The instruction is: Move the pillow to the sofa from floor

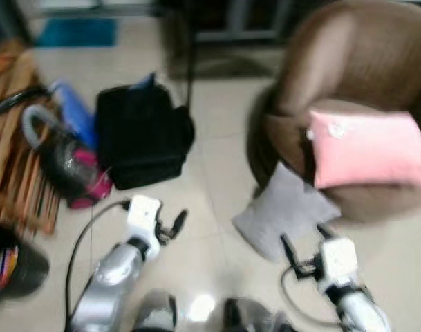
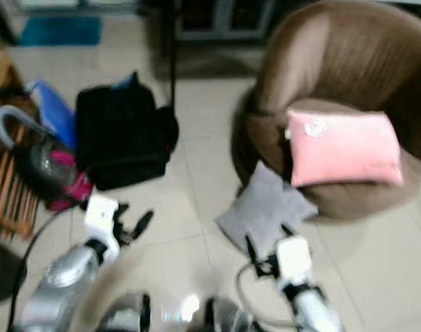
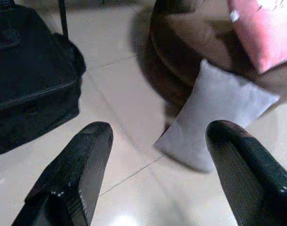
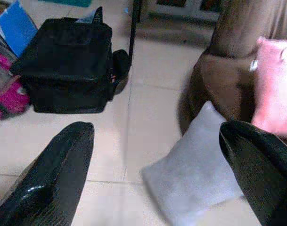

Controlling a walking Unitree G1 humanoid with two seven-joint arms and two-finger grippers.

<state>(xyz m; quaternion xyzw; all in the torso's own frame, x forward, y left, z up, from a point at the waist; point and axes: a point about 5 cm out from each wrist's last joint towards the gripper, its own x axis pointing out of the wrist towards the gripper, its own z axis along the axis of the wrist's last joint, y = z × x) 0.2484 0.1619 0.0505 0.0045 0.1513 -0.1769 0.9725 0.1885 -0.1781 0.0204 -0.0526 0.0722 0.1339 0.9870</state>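
A grey pillow lies on the tiled floor, leaning against the front of a brown sofa chair. A pink pillow rests on the sofa's seat. My right gripper hovers open just in front of the grey pillow, which shows between its black fingers. My left gripper is open over bare tiles, further to the left of the pillow. Neither gripper holds anything.
A black bag sits on the floor to the left, with a thin dark pole behind it. A vacuum cleaner, a blue item, a wooden rack and a dark bin crowd the far left.
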